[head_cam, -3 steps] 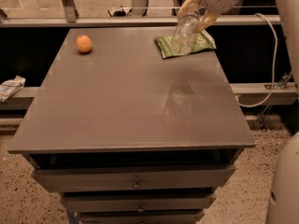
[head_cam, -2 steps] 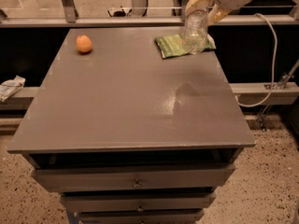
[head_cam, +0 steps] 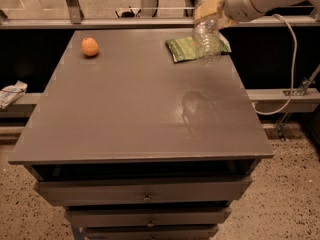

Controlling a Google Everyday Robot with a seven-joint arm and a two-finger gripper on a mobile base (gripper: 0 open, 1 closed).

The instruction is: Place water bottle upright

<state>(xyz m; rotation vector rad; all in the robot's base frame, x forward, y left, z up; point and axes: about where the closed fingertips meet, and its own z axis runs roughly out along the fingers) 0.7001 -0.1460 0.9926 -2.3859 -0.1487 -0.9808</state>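
Gripper [head_cam: 211, 14] up over far right part of table [head_cam: 125, 114], clamped on upper end of water bottle [head_cam: 206, 43]. Bottle hangs just under gripper, nearly upright, over green packet [head_cam: 181, 49].

We judge:
- light, seems empty
- thin wall, dents easily
- smooth, can slip
- best hold near stiffer neck

Look: clear, ribbed body.

Clear ribbed plastic water bottle [head_cam: 206, 44] in tool [head_cam: 210, 15] over smooth matt table [head_cam: 125, 114]
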